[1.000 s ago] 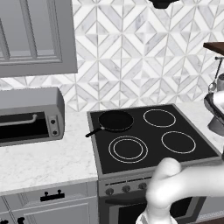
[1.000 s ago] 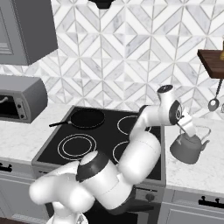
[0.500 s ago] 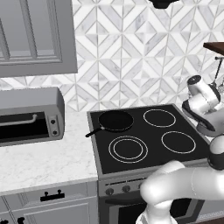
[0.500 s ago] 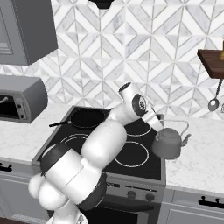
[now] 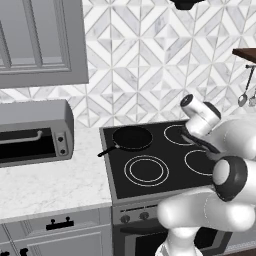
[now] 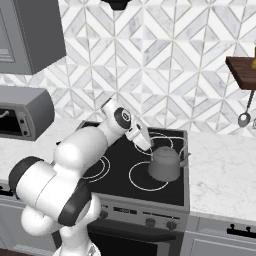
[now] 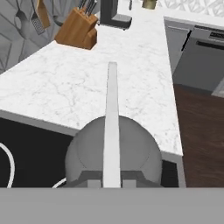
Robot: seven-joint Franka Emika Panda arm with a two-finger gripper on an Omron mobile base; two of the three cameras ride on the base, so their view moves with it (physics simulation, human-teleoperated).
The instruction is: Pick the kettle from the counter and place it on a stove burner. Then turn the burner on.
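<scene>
The kettle [image 6: 165, 163] hangs just below the jaws, over a stove burner [image 6: 149, 176] beside the countertop [image 7: 100, 83]. The jaws look clamped on its thin wire handle [image 7: 112, 127]. Rigid, smooth metal; it may swing.

Two base views flanking the cooktop [image 5: 155, 160], hand view close above kettle [image 7: 113, 153]
</scene>
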